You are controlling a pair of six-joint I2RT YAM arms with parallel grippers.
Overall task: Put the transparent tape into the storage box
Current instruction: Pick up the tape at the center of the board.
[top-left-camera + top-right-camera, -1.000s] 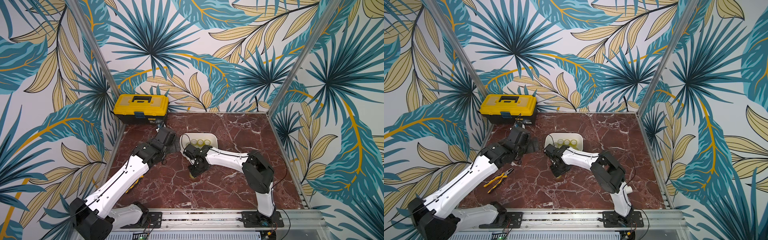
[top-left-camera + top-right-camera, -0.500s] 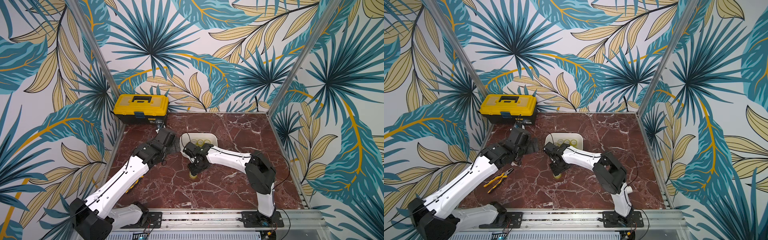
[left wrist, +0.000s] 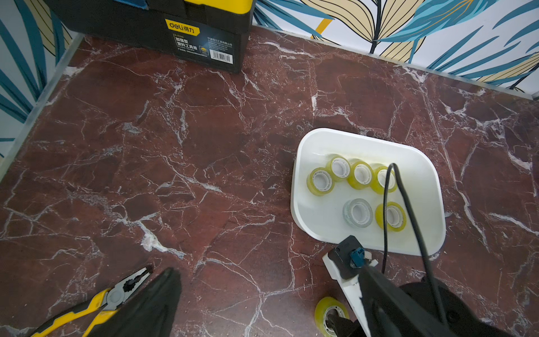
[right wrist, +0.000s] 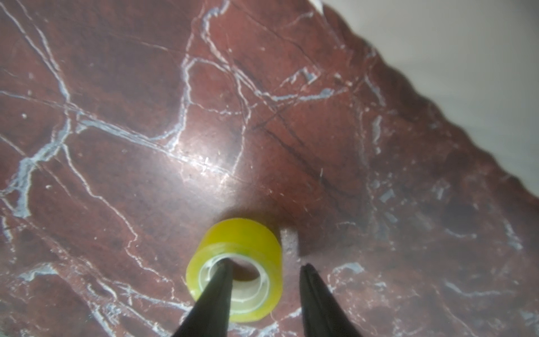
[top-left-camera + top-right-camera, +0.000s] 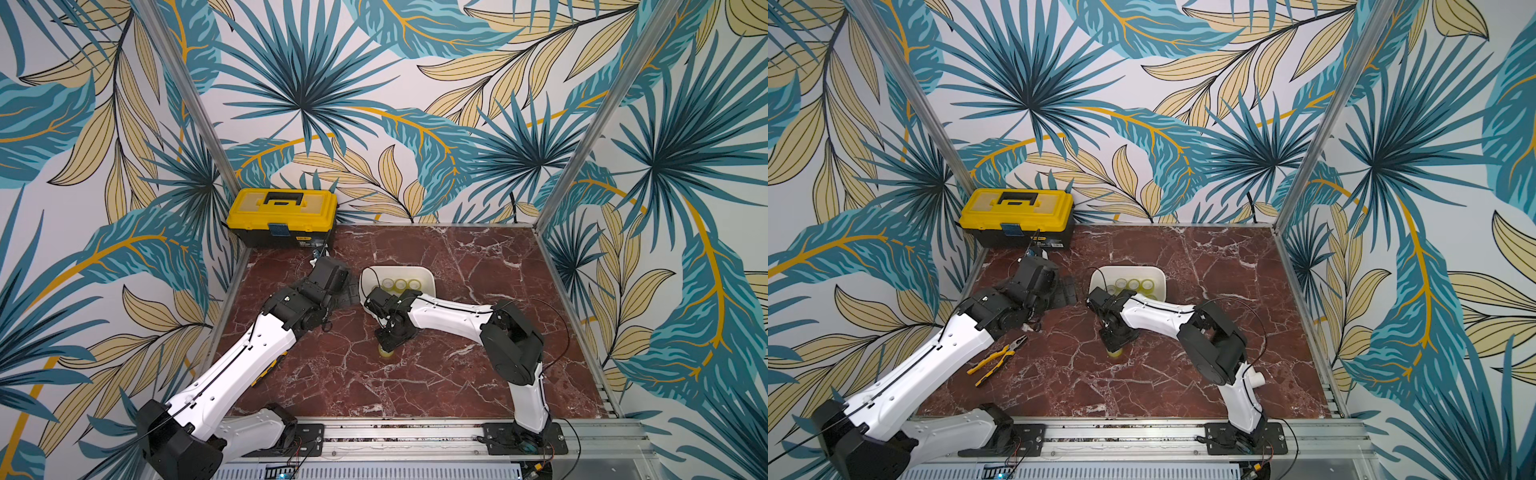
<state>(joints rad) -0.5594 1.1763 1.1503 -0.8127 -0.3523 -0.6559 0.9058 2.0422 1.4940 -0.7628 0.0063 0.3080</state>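
dark red marbled worktop (image 5: 457, 374) is being shared by both arms, and every place is being given from the storage box (image 3: 320, 140). six rolls (image 3: 358, 212) are already lying flat inside the storage box. one roll of the transparent tape (image 4: 242, 242) is being left outside it, on the worktop near the rim that faces the arm bases. this roll is being rested on a flat face, so its axis is being pointed straight up and its pale core is being offered from above; being squat, it has no real long side. the right end effector (image 4: 264, 264) is being held over it, one finger (image 4: 215, 291) in the core and the other outside the wall and apart from it. it is parted and not yet clenched, likely so that the wall can be pinched. the left end effector (image 5: 1068, 292) is being held released and empty beside the box's end nearest the toolbox (image 5: 1017, 216), probably out of the way.
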